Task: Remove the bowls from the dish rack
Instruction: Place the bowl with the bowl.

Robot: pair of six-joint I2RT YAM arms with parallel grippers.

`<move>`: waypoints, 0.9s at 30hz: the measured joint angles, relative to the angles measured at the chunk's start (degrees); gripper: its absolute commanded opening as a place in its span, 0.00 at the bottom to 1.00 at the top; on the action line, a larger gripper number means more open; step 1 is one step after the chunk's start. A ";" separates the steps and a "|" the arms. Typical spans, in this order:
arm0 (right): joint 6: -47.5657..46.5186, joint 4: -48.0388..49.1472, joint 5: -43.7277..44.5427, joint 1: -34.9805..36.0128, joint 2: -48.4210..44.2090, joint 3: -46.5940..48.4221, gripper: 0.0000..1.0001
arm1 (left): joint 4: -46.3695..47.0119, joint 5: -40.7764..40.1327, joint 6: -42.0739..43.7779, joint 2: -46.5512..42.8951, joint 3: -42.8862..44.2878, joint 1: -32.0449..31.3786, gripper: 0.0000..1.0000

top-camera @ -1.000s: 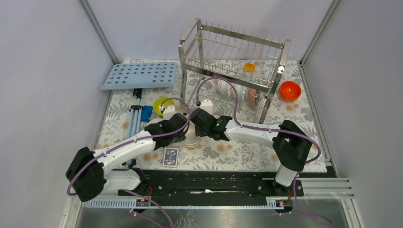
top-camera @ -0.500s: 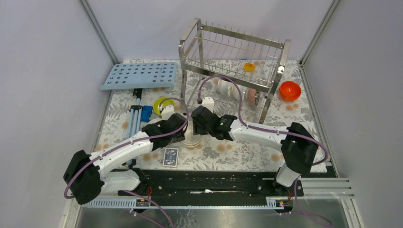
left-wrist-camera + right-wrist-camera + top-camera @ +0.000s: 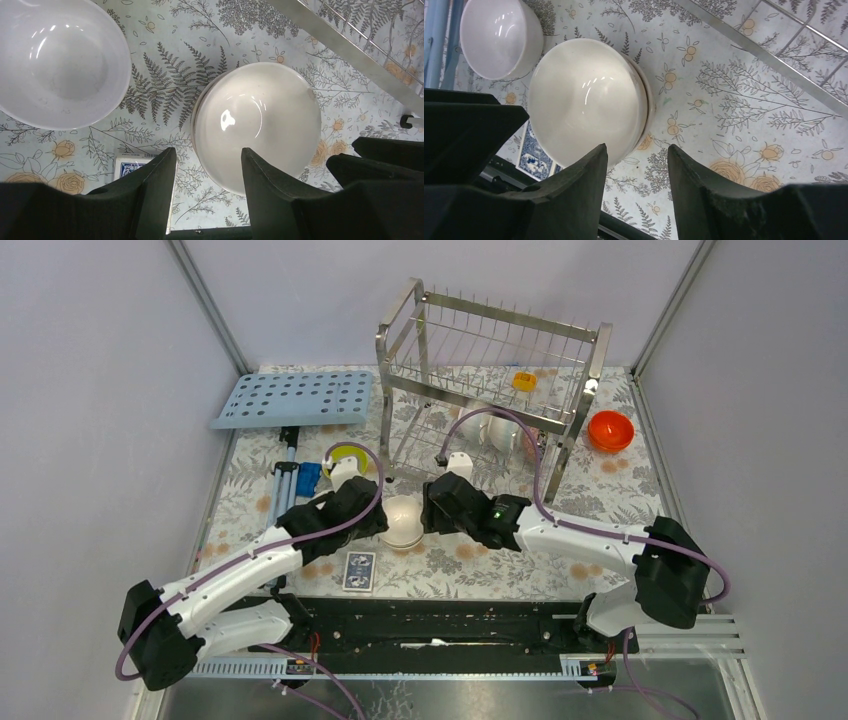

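On the floral table (image 3: pixel 620 495), at its far middle, stands the steel dish rack (image 3: pixel 490 360), with white bowls (image 3: pixel 498 432) on its lower tier. The left gripper (image 3: pixel 206 157) and right gripper (image 3: pixel 636 150) hang with fingers apart and empty, flanking the stacked beige bowls (image 3: pixel 404 522) on the table. An orange-red bowl (image 3: pixel 610 430) sits right of the rack.

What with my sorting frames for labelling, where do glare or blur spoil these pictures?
Left wrist: a small bright glare spot inside the cream bowl; the left claw is flat black, no detail. Right wrist: streaky highlights on that bowl, right claw equally dark. Top view: even light, sharp, faint shadows; the steel rack glints mildly.
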 measured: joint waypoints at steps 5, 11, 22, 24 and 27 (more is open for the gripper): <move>0.52 1.75 -0.96 -0.02 0.33 -0.13 0.48 | 0.07 0.85 0.15 -0.31 -0.55 0.00 0.54; 0.96 2.40 -0.94 -0.44 1.38 -0.13 0.38 | 0.07 1.25 0.35 -0.72 -1.38 0.00 0.54; 1.11 2.54 -0.96 -0.87 3.37 -0.15 0.30 | 0.09 1.51 0.35 -0.74 -1.73 0.00 0.53; 1.14 2.60 -0.98 -0.87 3.76 -0.22 0.29 | 0.09 1.51 0.35 -0.79 -1.75 0.00 0.54; 1.20 2.86 -0.98 -0.87 3.89 -0.48 0.28 | 0.11 1.51 0.35 -0.96 -1.79 0.00 0.54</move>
